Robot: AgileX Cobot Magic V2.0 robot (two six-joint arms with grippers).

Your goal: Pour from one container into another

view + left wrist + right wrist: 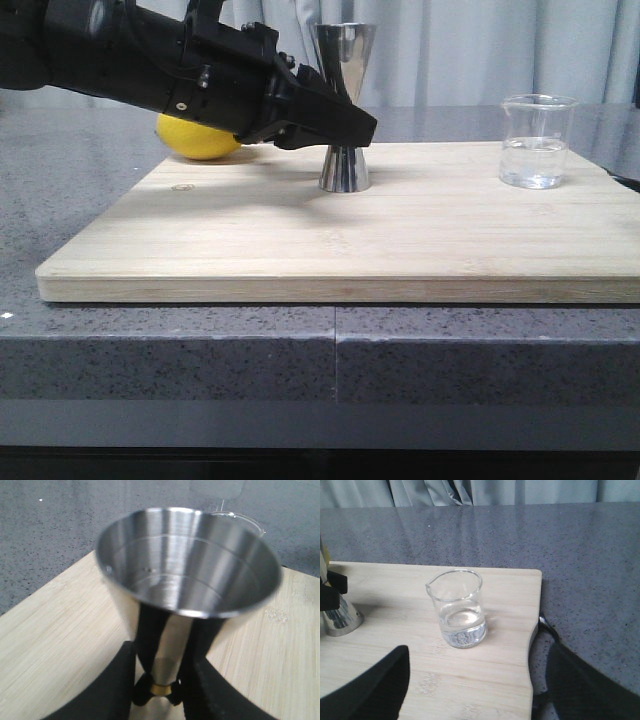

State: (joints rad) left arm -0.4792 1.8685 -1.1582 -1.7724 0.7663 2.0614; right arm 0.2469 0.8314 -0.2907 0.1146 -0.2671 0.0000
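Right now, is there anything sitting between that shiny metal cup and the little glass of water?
Nothing: in the front view only bare wooden board runs from the jigger to the beaker. The right wrist view shows the same.

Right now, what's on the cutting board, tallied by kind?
Glass beaker: 1
Steel jigger: 1
Lemon: 1
Total: 3
The left gripper is at the jigger's waist, and the lemon is partly hidden behind that arm.

One steel jigger point(343, 105), one glass beaker point(537, 141), one lemon point(198, 140), one wooden board point(340, 240), one worktop point(180, 350).
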